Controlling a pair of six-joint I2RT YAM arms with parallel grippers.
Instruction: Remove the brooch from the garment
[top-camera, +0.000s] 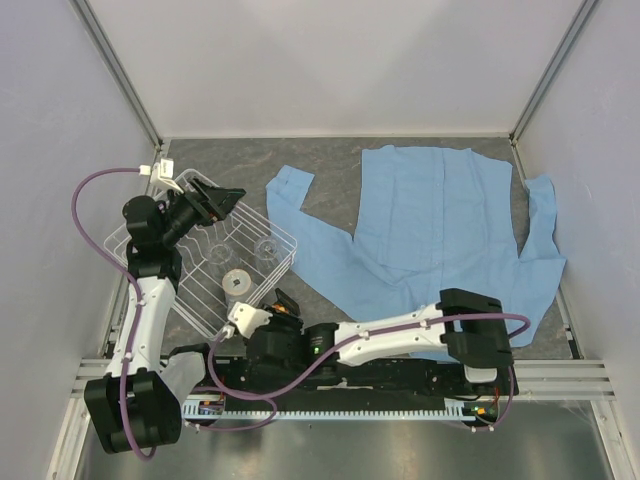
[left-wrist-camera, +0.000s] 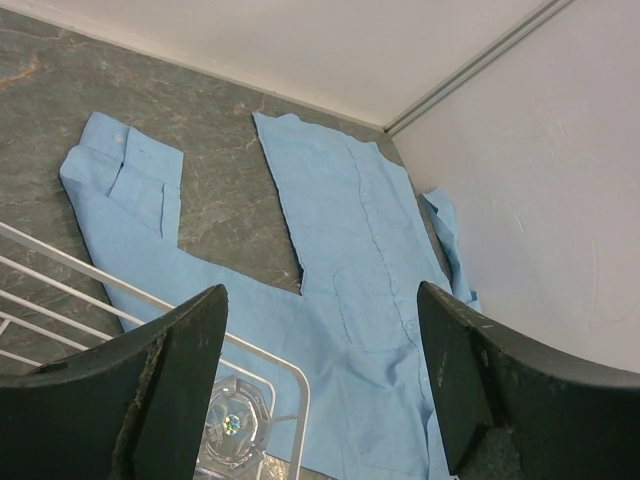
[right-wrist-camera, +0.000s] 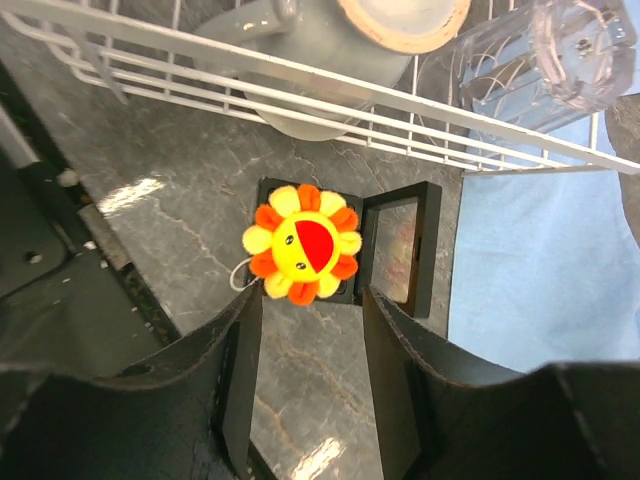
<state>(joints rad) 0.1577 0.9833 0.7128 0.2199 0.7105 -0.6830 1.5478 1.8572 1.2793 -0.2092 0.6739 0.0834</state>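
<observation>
Both empty: left gripper (left-wrist-camera: 320, 298) stood wide, right gripper (right-wrist-camera: 312, 302) half-open over brooch (right-wrist-camera: 302, 245) on frame (right-wrist-camera: 402, 250), off shirt (top-camera: 440, 220). Likely release step; next needed clean retreat.

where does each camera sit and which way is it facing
Top: above and behind the bases, looking down; both arms show, plus shirt and basket.
Left wrist: above the basket, facing right across the shirt; the left gripper, open, shows.
Right wrist: by the basket's near side, looking down at the brooch on a black frame; the right gripper shows.
Shared: all three see shirt and basket.
</observation>
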